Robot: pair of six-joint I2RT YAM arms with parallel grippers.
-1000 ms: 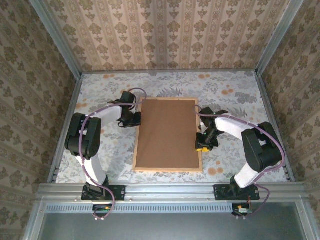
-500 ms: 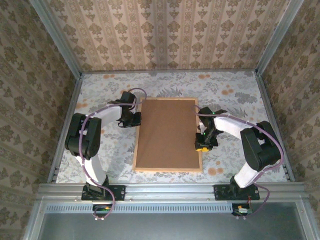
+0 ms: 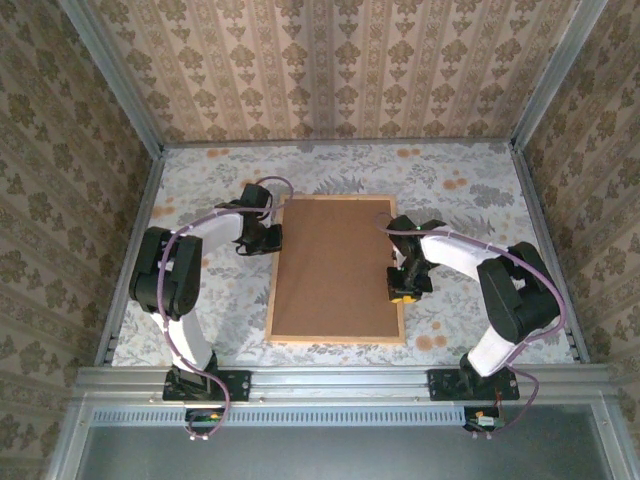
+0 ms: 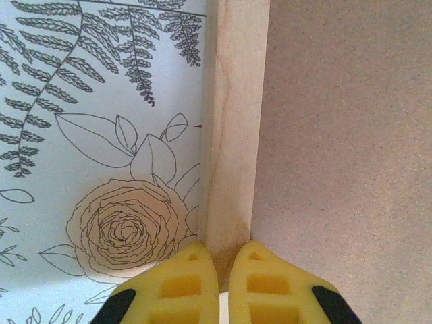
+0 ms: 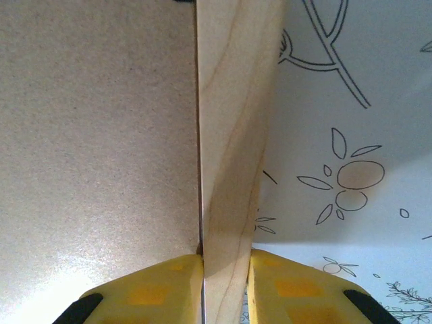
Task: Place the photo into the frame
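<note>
As the frame [image 3: 336, 340] lies back-up, taken from two sides | right gripper [image 5: 226, 264]: clamped on the wood edge running straight ahead; left gripper [image 4: 223, 263]: closed, tips against the other edge | likely to steady it

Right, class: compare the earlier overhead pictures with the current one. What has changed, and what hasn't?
The right arm's fingers edged slightly toward the frame, closing a little on its right rail. The left arm's fingers, shut at the left rail, and the frame stayed put.
</note>
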